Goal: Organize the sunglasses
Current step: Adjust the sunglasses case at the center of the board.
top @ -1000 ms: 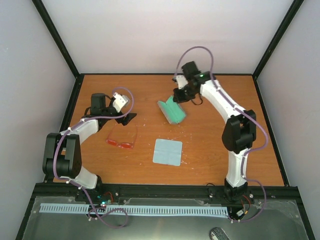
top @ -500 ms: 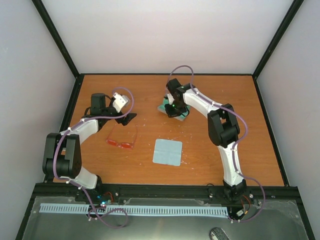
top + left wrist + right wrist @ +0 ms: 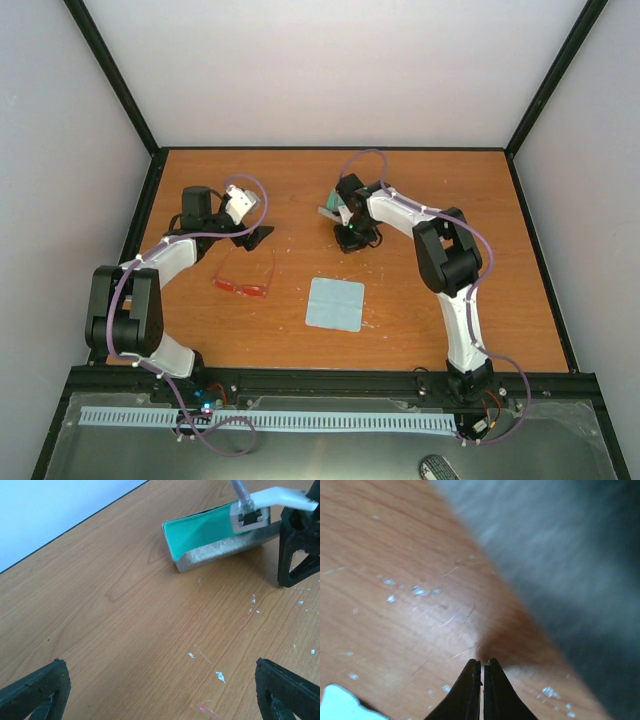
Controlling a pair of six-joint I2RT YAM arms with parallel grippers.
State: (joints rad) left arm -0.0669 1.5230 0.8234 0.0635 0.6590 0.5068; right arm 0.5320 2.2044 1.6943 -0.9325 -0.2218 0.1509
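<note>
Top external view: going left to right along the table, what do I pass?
In order: left arm's base → sunglasses → blue cloth → right arm's base. The case overlaps the cloth's span, so it is left out.

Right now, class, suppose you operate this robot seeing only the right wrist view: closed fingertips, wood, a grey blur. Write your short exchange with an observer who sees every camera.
Operator: What is the grey blur beside my right hand?
Observer: The case, lying open on the table, green lining showing.
Operator: Where are the sunglasses?
Observer: On the wood just nearer the arm bases than the left hand, left of the case.
Operator: Is the left hand gripping them?
Observer: No, its fingers are spread wide, closed on nothing.
</note>
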